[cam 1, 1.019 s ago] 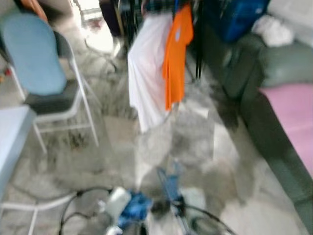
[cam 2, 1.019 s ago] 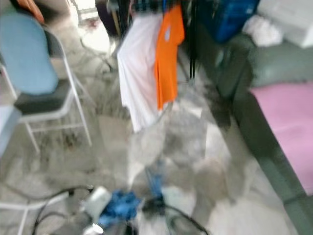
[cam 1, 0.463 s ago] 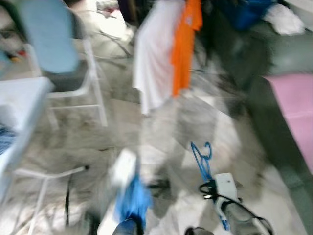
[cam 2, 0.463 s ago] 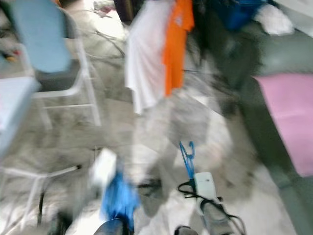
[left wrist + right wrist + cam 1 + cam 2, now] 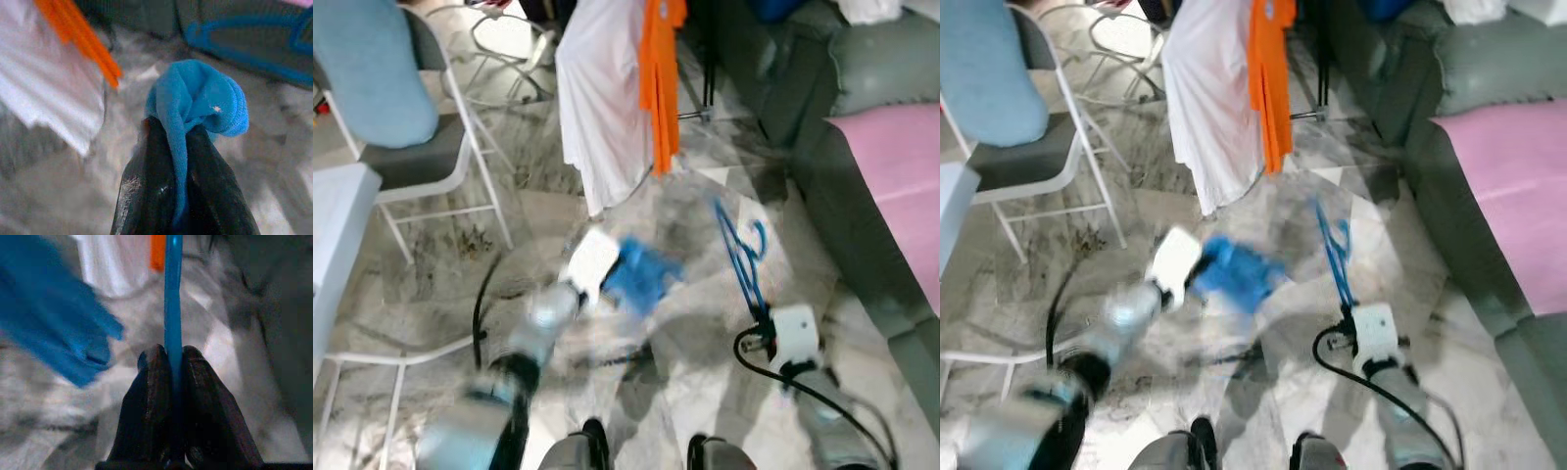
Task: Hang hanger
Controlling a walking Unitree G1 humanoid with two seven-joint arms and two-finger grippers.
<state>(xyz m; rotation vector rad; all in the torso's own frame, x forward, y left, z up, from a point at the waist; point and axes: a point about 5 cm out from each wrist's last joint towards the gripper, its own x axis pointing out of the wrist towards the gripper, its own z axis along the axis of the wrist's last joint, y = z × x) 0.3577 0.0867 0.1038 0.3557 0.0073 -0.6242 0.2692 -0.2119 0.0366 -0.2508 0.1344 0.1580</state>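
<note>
A blue plastic hanger (image 5: 741, 257) sticks up and forward from my right gripper (image 5: 169, 363), whose black fingers are shut on its bar low at the right. My left gripper (image 5: 182, 142) is shut on a bunched blue cloth (image 5: 641, 276) and is held out over the marble floor at centre. Ahead, a white garment (image 5: 595, 103) and an orange garment (image 5: 660, 73) hang from a rack whose top is out of frame.
A folding chair with a light blue cover (image 5: 382, 98) stands at the left, beside a white table edge (image 5: 335, 235). A dark grey sofa with a pink cover (image 5: 891, 166) runs along the right. Black cables trail from my arms.
The camera has shifted and the blur has eased. Both arms have risen forward: the left with the blue cloth toward centre, the right lifting the blue hanger higher.
</note>
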